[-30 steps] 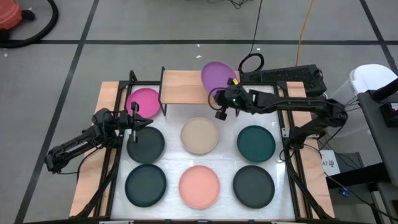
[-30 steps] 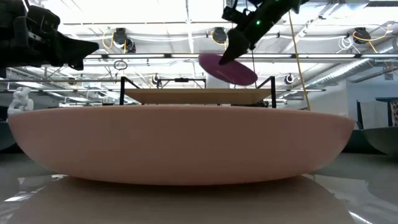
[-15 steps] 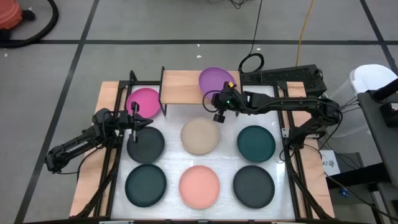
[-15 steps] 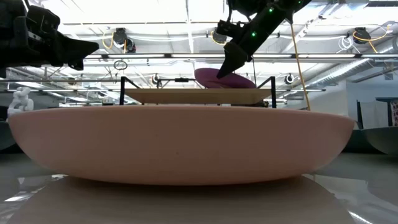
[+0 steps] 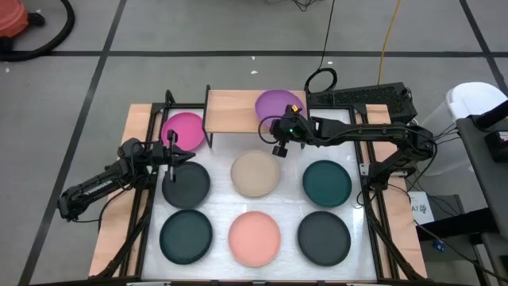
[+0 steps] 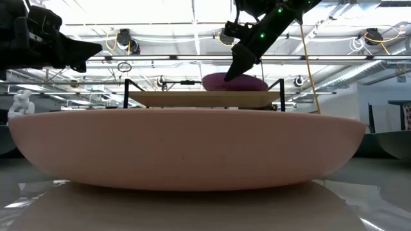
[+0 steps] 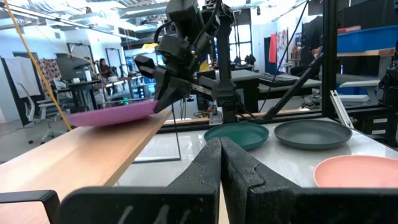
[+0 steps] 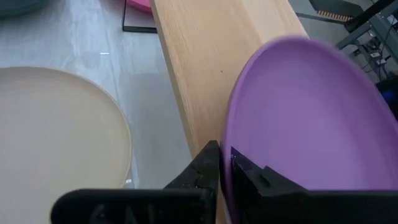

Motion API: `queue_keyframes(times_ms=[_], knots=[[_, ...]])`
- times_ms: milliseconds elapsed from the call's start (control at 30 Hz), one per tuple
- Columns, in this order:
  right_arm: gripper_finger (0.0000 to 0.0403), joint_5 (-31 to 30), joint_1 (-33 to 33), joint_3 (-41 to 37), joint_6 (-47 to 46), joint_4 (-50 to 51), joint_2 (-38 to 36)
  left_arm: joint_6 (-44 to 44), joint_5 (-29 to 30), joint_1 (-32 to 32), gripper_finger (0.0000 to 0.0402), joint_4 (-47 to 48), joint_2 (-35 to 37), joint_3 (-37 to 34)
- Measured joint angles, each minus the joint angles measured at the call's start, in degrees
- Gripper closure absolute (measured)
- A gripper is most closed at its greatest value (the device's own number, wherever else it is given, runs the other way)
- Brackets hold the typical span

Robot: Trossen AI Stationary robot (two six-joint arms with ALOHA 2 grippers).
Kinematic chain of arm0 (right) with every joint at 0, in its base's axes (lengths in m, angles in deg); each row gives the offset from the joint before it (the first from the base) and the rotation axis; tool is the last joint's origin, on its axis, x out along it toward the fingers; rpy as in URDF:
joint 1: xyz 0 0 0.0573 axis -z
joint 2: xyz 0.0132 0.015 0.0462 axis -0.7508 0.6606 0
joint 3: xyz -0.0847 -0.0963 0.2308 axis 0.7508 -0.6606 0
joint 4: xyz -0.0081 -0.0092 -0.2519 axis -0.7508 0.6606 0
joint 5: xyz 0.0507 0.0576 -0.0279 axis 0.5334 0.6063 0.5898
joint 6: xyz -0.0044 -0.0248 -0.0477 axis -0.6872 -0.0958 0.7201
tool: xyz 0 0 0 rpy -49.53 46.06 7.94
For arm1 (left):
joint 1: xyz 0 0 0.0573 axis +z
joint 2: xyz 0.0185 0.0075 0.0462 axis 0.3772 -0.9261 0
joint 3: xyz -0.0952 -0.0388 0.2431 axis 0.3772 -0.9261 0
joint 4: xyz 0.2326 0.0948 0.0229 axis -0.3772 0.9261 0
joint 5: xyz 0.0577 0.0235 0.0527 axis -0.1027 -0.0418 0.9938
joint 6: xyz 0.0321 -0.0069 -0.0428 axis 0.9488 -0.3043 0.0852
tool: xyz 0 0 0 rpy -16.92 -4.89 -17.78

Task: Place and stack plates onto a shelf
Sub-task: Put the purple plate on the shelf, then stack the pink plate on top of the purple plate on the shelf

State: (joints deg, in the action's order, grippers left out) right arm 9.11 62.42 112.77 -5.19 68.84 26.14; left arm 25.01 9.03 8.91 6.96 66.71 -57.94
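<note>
Purple plate (image 5: 275,103) is now lying nearly flat on the right end of the shelf (image 5: 232,110); a second ago it was hanging tilted above that end. Right gripper (image 8: 224,163) is pinching the plate's near rim between narrow fingers; whether the grip is slackening is hard to judge from the wrist view. Left gripper (image 5: 171,151) is sitting unchanged just left of the shelf, fingers pressed together and empty, between the magenta plate (image 5: 184,129) and a dark grey plate (image 5: 186,183). Beige plate (image 5: 255,173) is resting on the table in front of the shelf, as before.
</note>
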Motion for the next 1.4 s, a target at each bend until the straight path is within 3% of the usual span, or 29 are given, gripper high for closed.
queue_keyframes(times_ms=[633, 1100, 1400], knots=[[0.0298, 0.13, -1.66, -0.04, 0.95, -1.58, -1.5, 0.0, 0.0, 0.0, 0.0398, 0.0, 0.0, 0.0], [0.0297, 0.04, -9.66, -0.08, 0.74, -2.2, -12.31, 0.0, 0.0, 0.0, 0.0398, -0.02, 0.0, 0.01], [0.0298, -0.04, -17.98, -0.08, -5.89, 4.96, -16.86, 0.0, 0.0, 0.0, 0.0398, -0.02, 0.0, -0.01]])
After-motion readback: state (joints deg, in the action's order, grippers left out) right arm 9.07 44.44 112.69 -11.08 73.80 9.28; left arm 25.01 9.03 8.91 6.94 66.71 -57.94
